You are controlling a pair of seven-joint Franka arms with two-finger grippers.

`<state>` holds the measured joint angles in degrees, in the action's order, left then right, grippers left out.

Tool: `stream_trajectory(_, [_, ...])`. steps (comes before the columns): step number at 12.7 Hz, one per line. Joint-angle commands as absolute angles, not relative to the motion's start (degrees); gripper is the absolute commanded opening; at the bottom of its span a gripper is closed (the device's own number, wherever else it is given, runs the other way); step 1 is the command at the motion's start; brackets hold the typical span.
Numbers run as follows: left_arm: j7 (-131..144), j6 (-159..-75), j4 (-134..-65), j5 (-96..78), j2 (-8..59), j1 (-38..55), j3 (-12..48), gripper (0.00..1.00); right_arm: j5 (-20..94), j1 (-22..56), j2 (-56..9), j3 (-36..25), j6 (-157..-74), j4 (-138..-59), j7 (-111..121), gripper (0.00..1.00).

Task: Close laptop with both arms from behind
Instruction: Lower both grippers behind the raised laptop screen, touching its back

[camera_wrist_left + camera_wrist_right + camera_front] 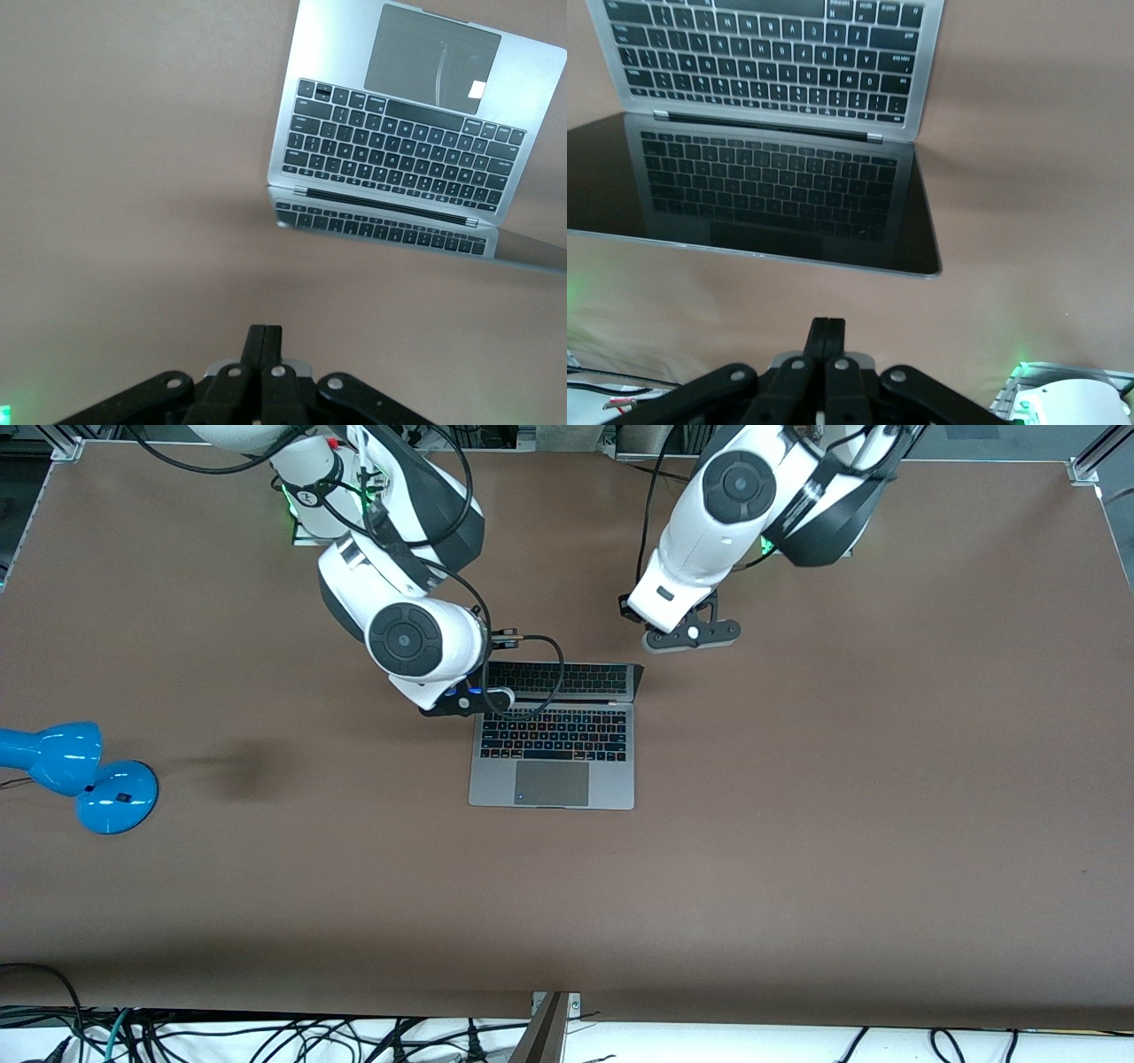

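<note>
Front view shows the laptop open mid-table. My right claw hangs above its screen edge and my left claw over bare table beside it, both pinched shut, empty, ready to push the lid down.

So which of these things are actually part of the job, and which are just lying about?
Part of the job:
- laptop, open on the table
- right gripper, shut, over the laptop's hinge corner
- left gripper, shut, over bare table beside the screen

Just lying about:
- blue lamp, at the right arm's end
- cables along the table's near edge
</note>
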<state>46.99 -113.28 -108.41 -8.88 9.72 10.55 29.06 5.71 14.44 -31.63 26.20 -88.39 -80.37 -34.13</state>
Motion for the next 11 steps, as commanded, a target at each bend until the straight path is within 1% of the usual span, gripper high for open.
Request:
stream_trajectory(1, [47.46,-114.87,-106.27,-10.11,13.69,10.37,29.44,0.0,6.42,15.03,-32.34,26.37,-88.77,-81.74,-34.63,0.0])
stream_trajectory(3, [49.12,-114.96,-103.73,-9.93,16.77,10.46,29.44,0.0,6.24,15.12,-33.22,26.28,-89.21,-81.74,-34.63,0.0])
stream_trajectory(6, [50.19,-114.96,-100.29,-9.05,20.82,10.99,29.36,0.0,5.45,15.12,-33.84,26.19,-92.01,-81.74,-34.45,0.0])
stream_trajectory(11, [50.18,-118.38,-99.67,-6.95,23.9,10.99,29.18,0.0,3.79,14.68,-33.84,25.31,-96.58,-81.65,-34.01,0.0])
